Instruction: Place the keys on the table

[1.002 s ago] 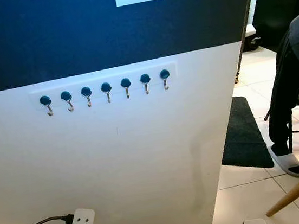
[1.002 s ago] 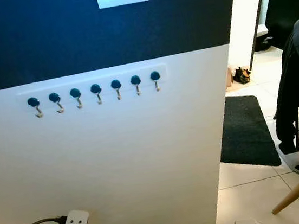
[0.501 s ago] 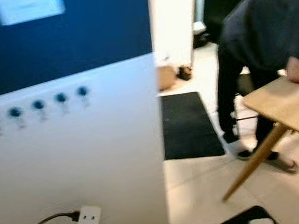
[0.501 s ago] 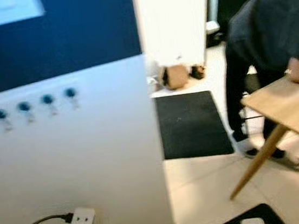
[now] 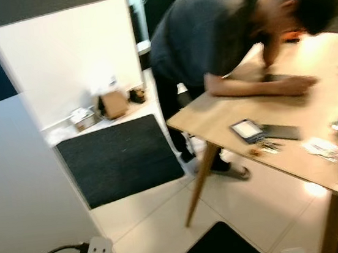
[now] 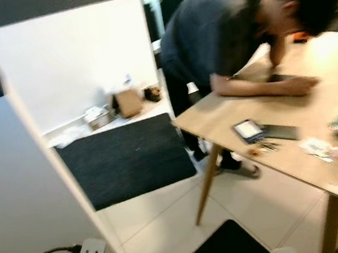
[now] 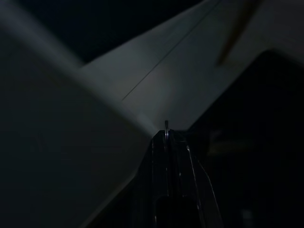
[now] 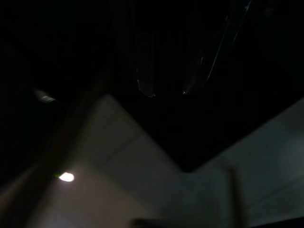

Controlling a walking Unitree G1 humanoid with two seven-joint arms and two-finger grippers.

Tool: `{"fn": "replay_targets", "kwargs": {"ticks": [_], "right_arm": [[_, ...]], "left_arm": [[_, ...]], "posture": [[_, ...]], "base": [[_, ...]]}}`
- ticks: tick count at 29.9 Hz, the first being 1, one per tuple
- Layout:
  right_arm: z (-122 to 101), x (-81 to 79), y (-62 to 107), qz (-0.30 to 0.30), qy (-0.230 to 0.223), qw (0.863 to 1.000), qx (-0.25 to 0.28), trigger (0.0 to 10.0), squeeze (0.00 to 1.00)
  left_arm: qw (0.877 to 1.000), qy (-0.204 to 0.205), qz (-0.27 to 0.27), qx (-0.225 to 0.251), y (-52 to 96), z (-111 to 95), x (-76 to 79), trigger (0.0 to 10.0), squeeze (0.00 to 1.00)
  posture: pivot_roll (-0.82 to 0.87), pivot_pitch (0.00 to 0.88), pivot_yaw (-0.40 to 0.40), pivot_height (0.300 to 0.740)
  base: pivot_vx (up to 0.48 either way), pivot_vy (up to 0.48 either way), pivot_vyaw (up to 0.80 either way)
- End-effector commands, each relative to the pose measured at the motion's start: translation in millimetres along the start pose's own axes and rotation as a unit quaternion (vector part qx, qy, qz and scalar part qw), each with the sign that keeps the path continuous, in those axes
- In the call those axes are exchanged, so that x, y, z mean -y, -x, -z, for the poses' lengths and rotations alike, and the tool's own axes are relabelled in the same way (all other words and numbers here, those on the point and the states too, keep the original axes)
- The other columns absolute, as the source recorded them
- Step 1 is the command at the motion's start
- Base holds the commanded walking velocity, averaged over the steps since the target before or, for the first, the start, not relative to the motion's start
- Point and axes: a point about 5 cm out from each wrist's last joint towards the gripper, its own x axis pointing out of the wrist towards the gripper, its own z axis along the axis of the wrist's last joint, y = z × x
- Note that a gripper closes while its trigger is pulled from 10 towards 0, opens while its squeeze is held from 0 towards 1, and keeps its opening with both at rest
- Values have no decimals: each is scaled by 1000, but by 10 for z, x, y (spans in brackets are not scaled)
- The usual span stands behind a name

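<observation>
My left claw [image 7: 166, 130] hangs clenched above the floor [image 7: 180, 71]; the table [image 5: 319, 145] stands ahead, keys [image 5: 264, 147] on it. My right claw's [image 8: 166, 90] 2 fingers hang apart.

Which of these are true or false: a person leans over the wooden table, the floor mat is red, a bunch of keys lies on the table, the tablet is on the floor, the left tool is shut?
A person leans over the wooden table: true.
The floor mat is red: false, it is black.
A bunch of keys lies on the table: true.
The tablet is on the floor: false, it lies on the table, near the keys.
The left tool is shut: true, its fingers are together in the dark wrist view.
</observation>
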Motion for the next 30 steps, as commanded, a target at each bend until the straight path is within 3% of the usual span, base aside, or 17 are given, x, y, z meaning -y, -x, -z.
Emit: {"fn": "replay_targets", "kwargs": {"ticks": [1, 9, 16, 30], "right_arm": [[57, -109, 22, -13, -6, 1000, -10, 10000, 0], [50, -111, 16, -15, -5, 1000, -10, 10000, 0], [57, -104, 19, -14, -7, 1000, -11, 10000, 0], [57, -98, 21, -12, -10, 1000, -10, 10000, 0]], "left_arm": [[1000, -4, -5, -11, 24, 68, -46, 10000, 0], [1000, -5, -3, -10, 19, 61, -34, 10000, 0], [1000, -7, -3, -10, 17, 67, -33, 10000, 0], [1000, -7, -1, -3, 16, 40, -15, 10000, 0]], "posture": [[47, 84, 84, 740], [47, 84, 84, 740], [43, 81, 84, 740], [44, 87, 86, 740]], "base": [[0, -424, -781], [0, -419, -754], [0, -353, -258], [0, 0, 0]]}}
